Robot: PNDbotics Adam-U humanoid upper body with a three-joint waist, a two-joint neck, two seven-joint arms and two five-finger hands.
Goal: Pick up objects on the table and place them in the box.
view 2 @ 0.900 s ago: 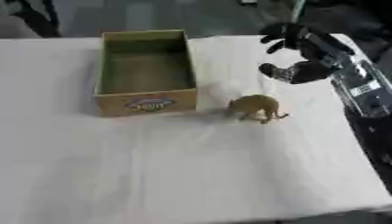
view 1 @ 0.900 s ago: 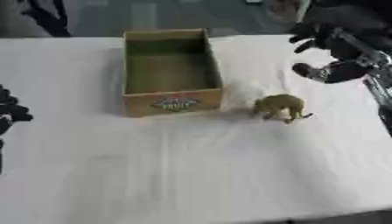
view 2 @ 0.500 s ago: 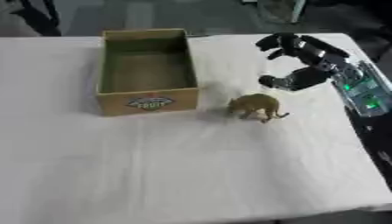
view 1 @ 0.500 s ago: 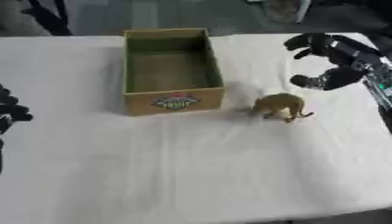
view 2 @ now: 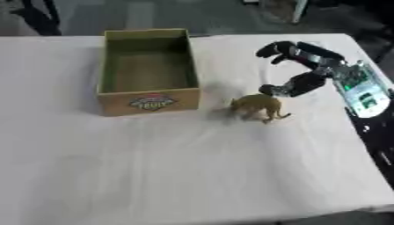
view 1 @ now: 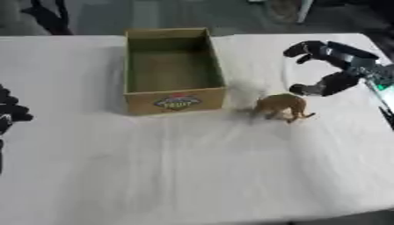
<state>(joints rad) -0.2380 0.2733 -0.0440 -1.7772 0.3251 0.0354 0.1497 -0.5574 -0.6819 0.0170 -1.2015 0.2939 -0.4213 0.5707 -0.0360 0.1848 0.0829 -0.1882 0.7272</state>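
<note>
A small tan toy animal (view 1: 282, 107) stands upright on the white table (view 1: 192, 167), just right of the box. The cardboard box (view 1: 172, 69) is open-topped and empty inside, with a printed label on its front wall. My right hand (view 2: 301, 70) hovers just above and right of the toy, open, fingers and thumb spread in a wide curve with nothing between them. The thumb tip is still some way above the toy's back; it does not touch. My left hand (view 1: 9, 113) shows at the left edge, with its dark fingers relaxed.
The white cloth covers the whole table. Dark floor and chair legs lie beyond the far edge. A green-lit panel (view 2: 362, 90) sits on my right forearm.
My right hand has come down a little towards the toy animal. The toy and box have not moved.
</note>
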